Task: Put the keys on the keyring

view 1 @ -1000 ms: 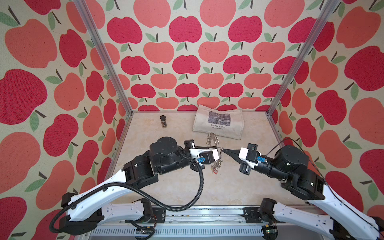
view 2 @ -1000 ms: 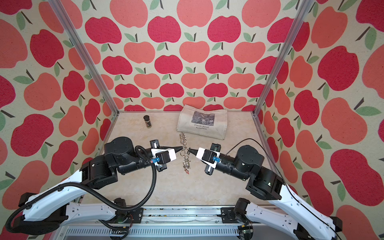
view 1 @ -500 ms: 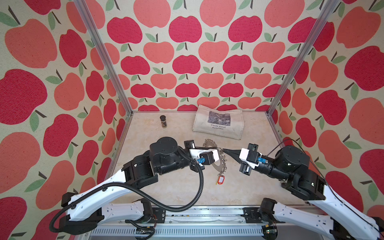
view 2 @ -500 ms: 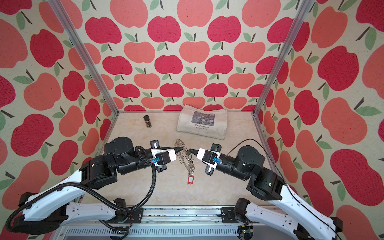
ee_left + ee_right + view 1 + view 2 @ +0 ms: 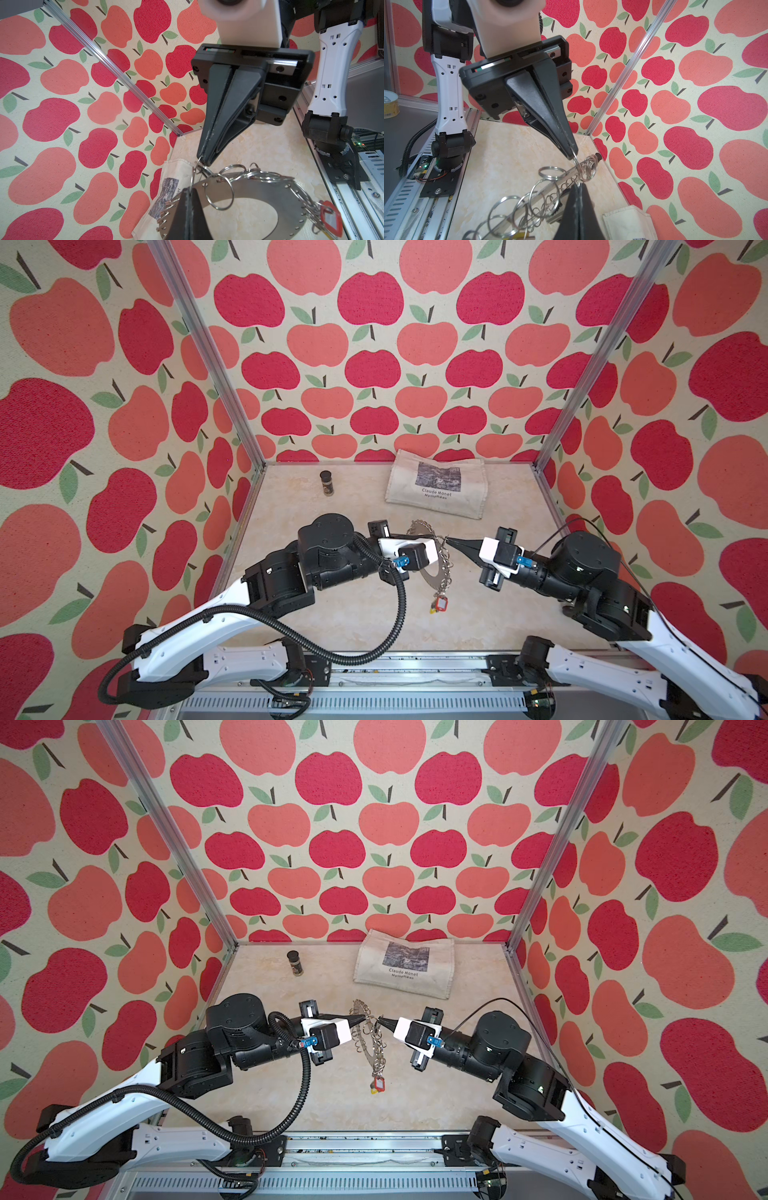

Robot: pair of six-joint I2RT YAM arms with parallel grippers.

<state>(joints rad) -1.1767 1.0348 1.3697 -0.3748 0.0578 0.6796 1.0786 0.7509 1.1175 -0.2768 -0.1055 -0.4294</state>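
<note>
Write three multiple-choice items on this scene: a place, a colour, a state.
1. The cloth bag lies at the table's: A) back; B) front edge; C) middle.
2. The tag hanging from the keyring is framed in: A) blue; B) red; C) green.
3. The right gripper is: A) wide open; B) shut on a keyring wire ring; C) shut on nothing.
A, it lies at the far edge; B, its frame is red; B, it pinches a ring.

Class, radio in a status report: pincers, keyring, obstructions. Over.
Left pincer, right pincer shut on keyring wire rings. Keyring off table, red tag dangling. Black-headed key seen among the rings. No obstruction seen.
</note>
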